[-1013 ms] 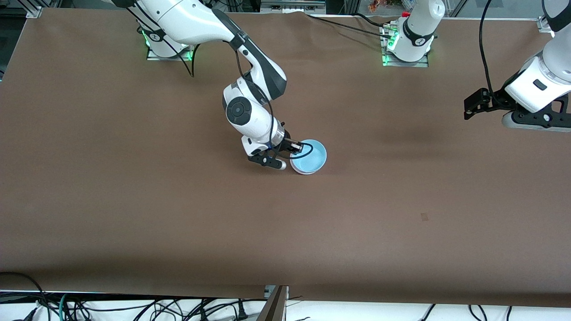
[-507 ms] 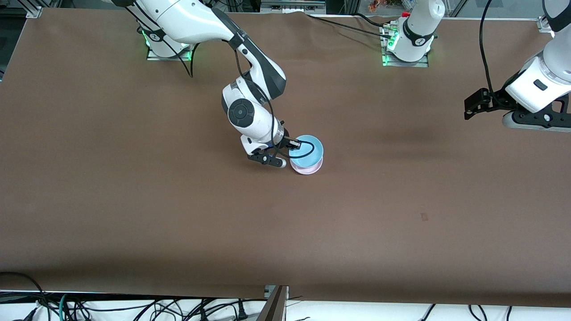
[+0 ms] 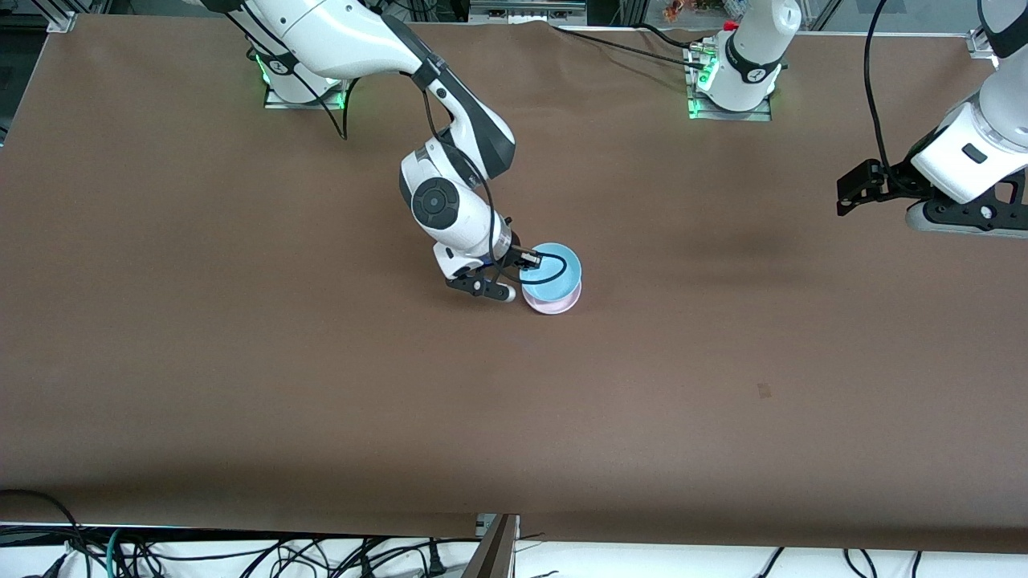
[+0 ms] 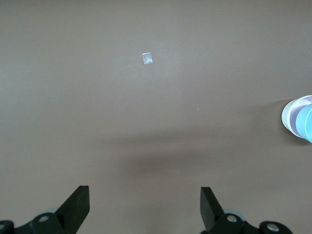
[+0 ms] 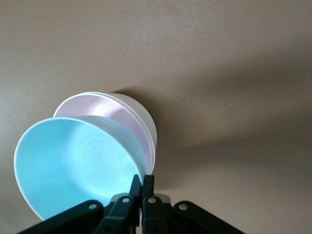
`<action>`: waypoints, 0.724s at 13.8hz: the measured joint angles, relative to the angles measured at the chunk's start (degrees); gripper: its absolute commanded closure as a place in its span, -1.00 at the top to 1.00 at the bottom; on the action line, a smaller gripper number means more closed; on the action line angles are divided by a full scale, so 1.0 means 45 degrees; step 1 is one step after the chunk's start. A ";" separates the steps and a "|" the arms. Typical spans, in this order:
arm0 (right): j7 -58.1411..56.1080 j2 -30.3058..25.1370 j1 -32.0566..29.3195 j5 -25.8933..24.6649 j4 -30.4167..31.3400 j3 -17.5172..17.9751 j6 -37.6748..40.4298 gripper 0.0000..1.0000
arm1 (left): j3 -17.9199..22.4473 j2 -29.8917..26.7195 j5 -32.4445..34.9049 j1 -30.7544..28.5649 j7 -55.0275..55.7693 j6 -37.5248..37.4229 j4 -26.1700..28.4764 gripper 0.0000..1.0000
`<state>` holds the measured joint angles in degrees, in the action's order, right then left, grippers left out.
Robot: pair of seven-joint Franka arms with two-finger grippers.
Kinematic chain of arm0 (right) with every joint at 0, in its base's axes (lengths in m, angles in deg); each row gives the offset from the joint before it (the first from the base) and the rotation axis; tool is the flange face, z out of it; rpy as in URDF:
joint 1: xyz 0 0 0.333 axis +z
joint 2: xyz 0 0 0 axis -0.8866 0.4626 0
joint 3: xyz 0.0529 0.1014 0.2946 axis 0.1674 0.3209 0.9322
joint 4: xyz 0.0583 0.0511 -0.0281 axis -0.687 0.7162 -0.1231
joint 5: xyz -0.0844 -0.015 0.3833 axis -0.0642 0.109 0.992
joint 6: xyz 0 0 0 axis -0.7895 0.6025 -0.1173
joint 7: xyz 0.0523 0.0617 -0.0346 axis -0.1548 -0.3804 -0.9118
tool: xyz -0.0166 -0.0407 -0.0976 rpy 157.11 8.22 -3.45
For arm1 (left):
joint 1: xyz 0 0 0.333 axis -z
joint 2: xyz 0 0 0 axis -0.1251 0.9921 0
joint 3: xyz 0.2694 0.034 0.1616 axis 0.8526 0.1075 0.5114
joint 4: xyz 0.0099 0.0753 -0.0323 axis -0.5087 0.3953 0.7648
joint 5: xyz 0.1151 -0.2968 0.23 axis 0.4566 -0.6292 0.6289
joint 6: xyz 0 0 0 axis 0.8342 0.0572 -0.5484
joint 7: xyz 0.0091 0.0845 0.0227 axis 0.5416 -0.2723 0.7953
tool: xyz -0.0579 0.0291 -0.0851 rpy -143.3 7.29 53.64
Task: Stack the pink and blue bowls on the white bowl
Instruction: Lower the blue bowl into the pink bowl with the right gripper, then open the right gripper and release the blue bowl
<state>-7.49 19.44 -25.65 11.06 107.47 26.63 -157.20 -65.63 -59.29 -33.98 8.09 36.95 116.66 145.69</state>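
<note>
My right gripper (image 3: 527, 260) is shut on the rim of the light blue bowl (image 3: 556, 269). It holds the bowl tilted, just over the pale pink bowl (image 3: 554, 301). In the right wrist view the gripper (image 5: 142, 183) pinches the blue bowl's (image 5: 73, 165) rim. The pink bowl (image 5: 105, 109) sits nested in the white bowl (image 5: 144, 119) on the table. I cannot tell whether the blue bowl touches the pink one. My left gripper (image 3: 850, 191) waits open and empty in the air over the left arm's end of the table. Its wrist view (image 4: 144, 197) shows the bowls small at its edge (image 4: 298, 119).
A small scrap of tape (image 3: 764, 391) lies on the brown table cover nearer to the front camera, toward the left arm's end; it also shows in the left wrist view (image 4: 146, 58). Cables (image 3: 241, 554) hang along the table's front edge.
One second ago the blue bowl covered the stack. It has since shifted toward the arms' bases, uncovering the pink bowl. Little has changed in the last half second. The left arm has not moved.
</note>
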 measured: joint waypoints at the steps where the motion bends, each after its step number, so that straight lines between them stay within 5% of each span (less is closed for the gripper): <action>1: 0.0016 0.0026 0.0012 -0.0010 0.0000 0.0000 -0.0003 -1.00 | 0.0000 0.0000 0.0000 0.0000 0.0000 0.0000 0.0000 1.00; 10: 0.0067 0.0058 0.0095 -0.0028 0.0000 -0.0035 -0.0010 -1.00 | 0.0000 0.0003 0.0000 -0.0005 0.0000 -0.0001 0.0000 1.00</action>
<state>-7.19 19.70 -25.22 10.94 107.47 26.47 -157.24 -65.63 -59.28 -33.98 8.07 36.95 116.65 145.68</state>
